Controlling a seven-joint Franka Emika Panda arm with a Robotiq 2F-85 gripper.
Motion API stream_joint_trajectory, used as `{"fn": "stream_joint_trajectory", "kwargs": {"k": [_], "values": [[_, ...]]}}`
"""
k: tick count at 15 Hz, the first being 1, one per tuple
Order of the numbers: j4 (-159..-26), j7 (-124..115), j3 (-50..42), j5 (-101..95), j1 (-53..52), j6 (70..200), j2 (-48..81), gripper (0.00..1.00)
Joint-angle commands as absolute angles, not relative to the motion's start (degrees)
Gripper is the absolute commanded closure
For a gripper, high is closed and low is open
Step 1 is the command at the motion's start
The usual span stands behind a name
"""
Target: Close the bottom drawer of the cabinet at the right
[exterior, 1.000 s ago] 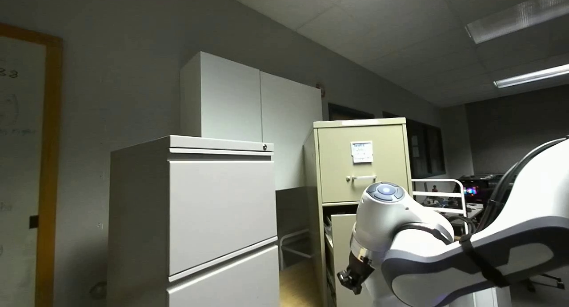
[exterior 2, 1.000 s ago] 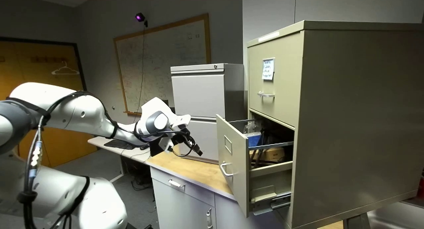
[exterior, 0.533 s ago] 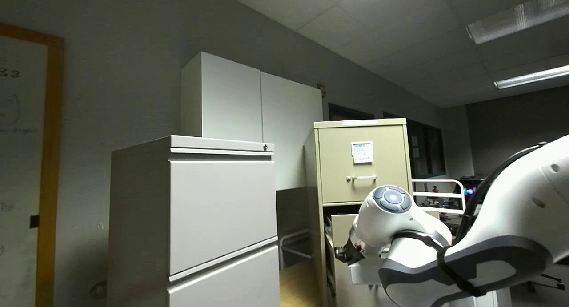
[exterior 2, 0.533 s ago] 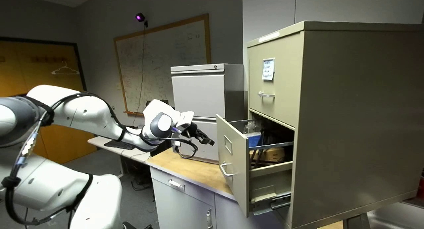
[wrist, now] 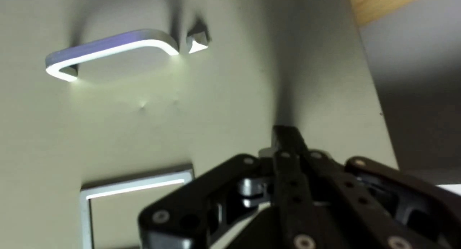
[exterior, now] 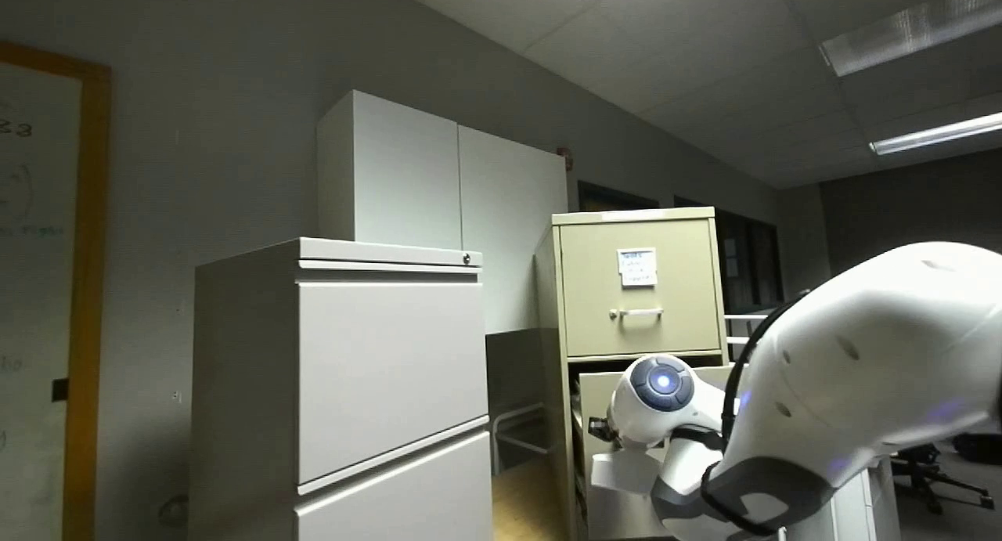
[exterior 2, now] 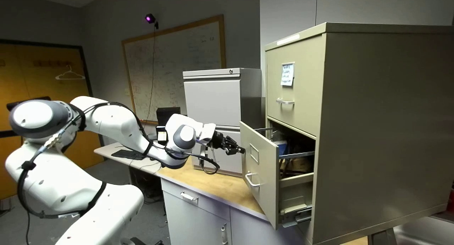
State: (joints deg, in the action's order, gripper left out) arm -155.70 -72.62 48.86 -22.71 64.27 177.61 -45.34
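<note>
The bottom drawer (exterior 2: 266, 195) stands part-way out of the cabinet (exterior 2: 372, 131), below its top drawer (exterior 2: 305, 92). In front of the cabinet, the hand (wrist: 287, 132) is narrow, fingers (wrist: 286, 164) together on nothing, the tip seemingly touching the drawer's face, apart from the handle (wrist: 108, 47). Likely it is held so because pushing the drawer home needs a firm, blunt end, not a grip.

The bottom drawer (exterior 2: 265, 170) is smooth, matt metal, its handle (wrist: 108, 47) glossy; the worktop (exterior 2: 207, 184) looks wooden, smooth along its front edge.
</note>
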Motion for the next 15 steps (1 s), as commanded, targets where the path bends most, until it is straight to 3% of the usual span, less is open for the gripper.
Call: {"fn": "stream_joint_trajectory", "kwargs": {"k": [1, 15], "values": [[-147.61, -80.92, 58.39, -24.67, 78.82, 175.63, -48.02, 1.00], [-118.17, -86.21, 84.92, -23.55, 119.09, 158.54, -50.39, 1.00]]}}
